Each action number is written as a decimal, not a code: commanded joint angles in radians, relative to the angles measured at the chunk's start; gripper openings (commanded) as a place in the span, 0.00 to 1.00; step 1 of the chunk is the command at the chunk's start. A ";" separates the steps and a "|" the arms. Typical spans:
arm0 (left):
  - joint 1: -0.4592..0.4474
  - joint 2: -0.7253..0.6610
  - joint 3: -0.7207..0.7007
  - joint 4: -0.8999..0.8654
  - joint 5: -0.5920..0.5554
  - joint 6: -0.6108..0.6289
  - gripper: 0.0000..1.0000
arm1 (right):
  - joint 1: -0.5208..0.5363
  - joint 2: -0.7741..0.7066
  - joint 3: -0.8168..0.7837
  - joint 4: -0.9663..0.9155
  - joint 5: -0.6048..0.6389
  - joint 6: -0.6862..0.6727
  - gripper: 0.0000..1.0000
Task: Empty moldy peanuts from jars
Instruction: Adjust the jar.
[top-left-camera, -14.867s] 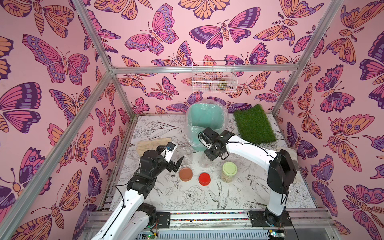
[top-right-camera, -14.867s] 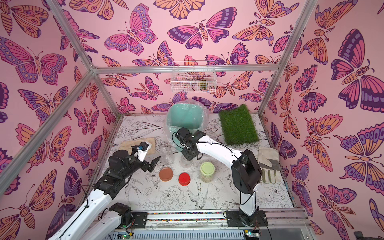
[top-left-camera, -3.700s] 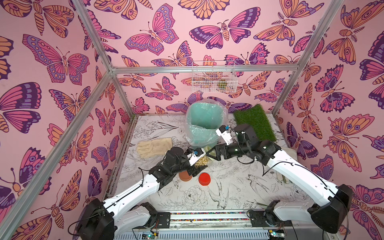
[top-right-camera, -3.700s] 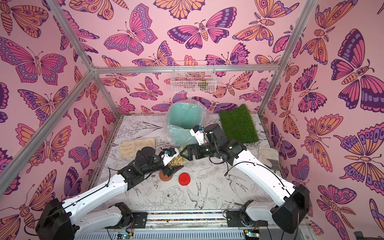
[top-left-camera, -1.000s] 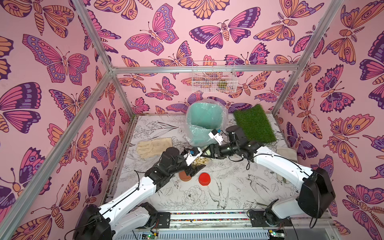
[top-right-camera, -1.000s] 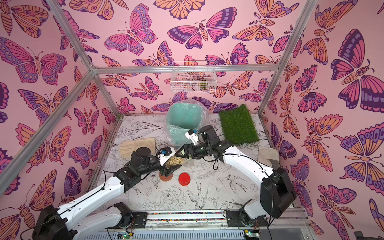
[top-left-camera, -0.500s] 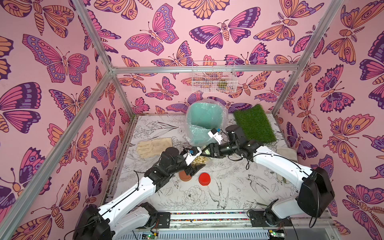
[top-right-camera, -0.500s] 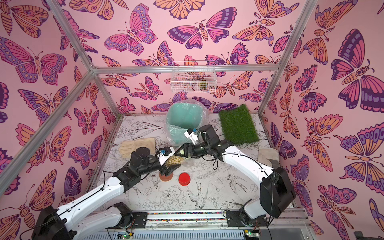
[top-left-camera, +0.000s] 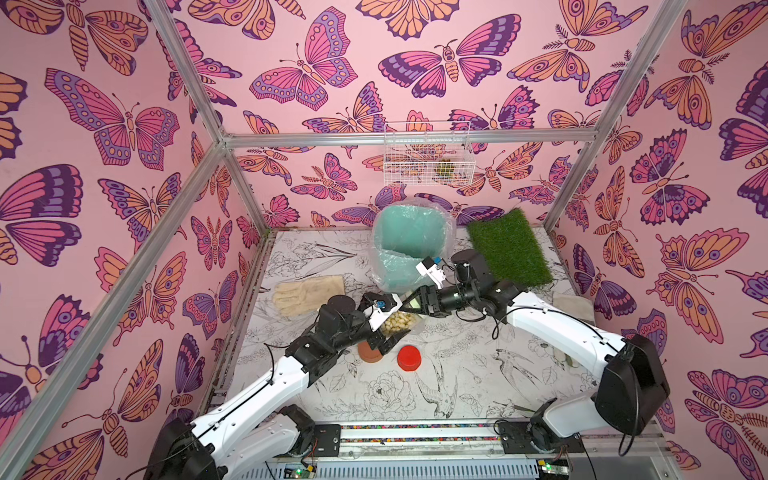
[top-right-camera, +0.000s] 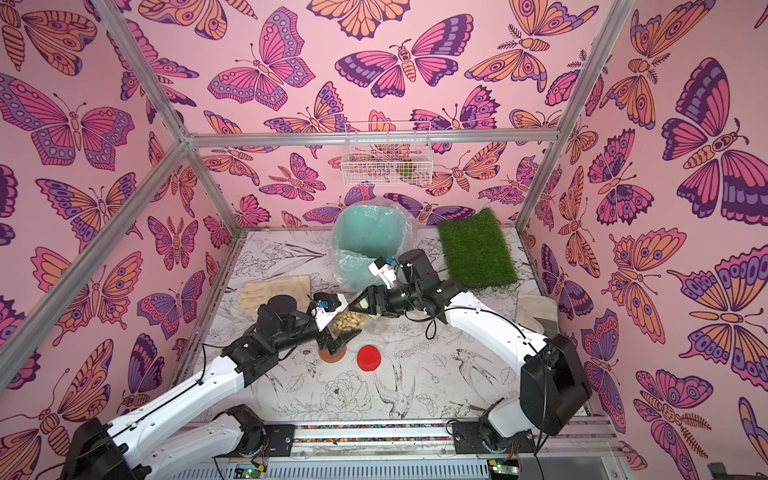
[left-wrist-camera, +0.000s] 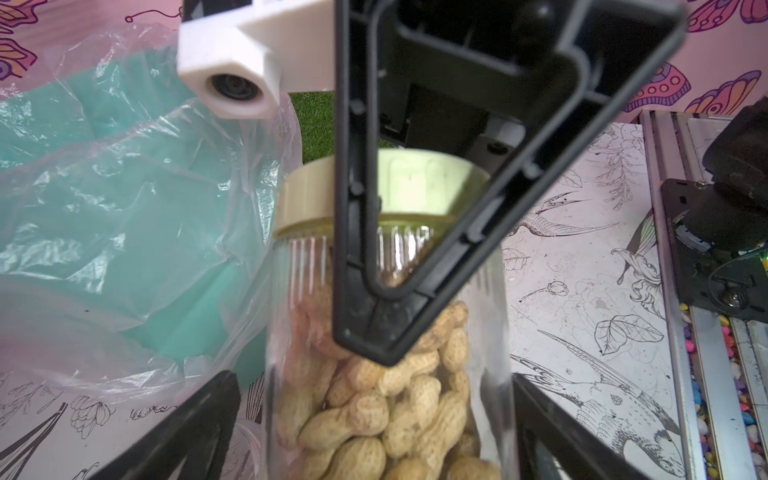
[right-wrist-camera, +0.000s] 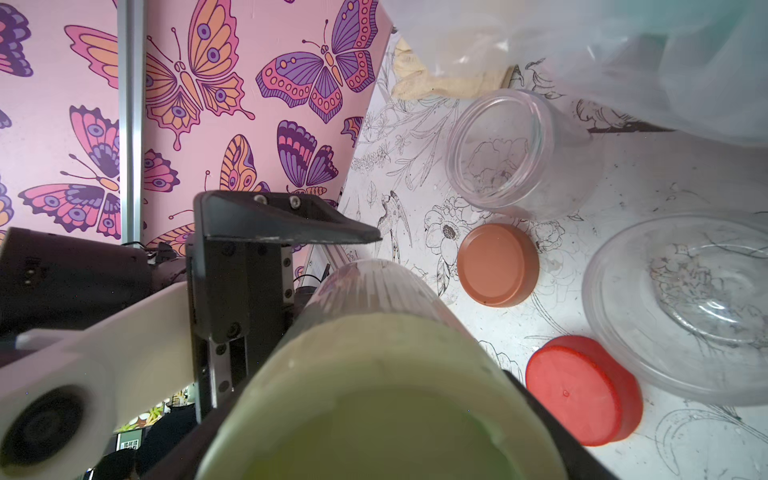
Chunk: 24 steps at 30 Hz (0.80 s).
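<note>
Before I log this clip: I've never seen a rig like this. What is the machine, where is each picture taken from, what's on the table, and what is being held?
Two white robot arms with pincer grippers work over a table. The two wide pictures come from one camera head looking down from above. The two close-ups come from a camera on each arm's wrist.

The right gripper clasps a jar at the end with the green lid. The jar holds peanuts. The left gripper stands open around the jar's body.

On the table are two empty jars, a brown lid, a red lid, a lined bin, a grass mat and a glove.
</note>
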 joint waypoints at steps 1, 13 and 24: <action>0.006 -0.006 0.008 -0.020 -0.010 0.017 1.00 | -0.002 -0.026 0.059 0.032 -0.052 -0.002 0.00; 0.006 0.024 0.024 -0.042 0.011 0.021 1.00 | -0.001 -0.028 0.075 0.055 -0.065 -0.007 0.00; 0.006 0.043 0.037 -0.003 0.002 0.007 0.99 | 0.018 -0.007 0.087 0.033 -0.081 -0.022 0.00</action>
